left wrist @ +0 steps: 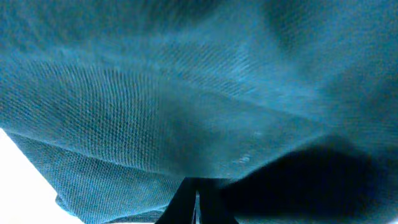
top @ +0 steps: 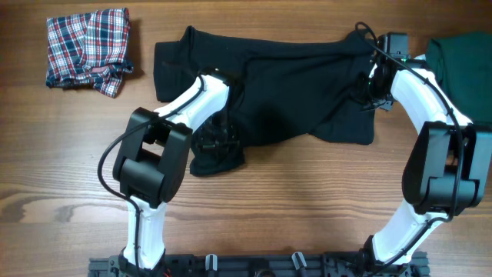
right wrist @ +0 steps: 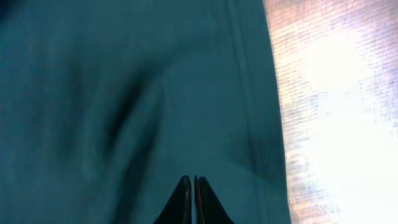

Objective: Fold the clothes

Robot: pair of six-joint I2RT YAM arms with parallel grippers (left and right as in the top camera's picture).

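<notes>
The clothes lie on the wooden table. A large black shirt [top: 292,85] is spread across the middle, rumpled, with a bunched corner at its lower left. My left gripper [top: 217,141] is down on that corner. In the left wrist view its jaws [left wrist: 196,186] are shut and fabric [left wrist: 155,112] drapes over the tips. At the shirt's right edge, my right gripper [top: 367,91] is also down on the cloth. In the right wrist view its fingers [right wrist: 192,180] are pressed together on the shirt [right wrist: 124,93] close to the hem.
A folded red-blue-white plaid garment [top: 86,48] sits at the back left. A dark green garment [top: 465,65] lies at the right edge, close to the right arm. Bare wood [right wrist: 336,93] shows just beyond the shirt's hem.
</notes>
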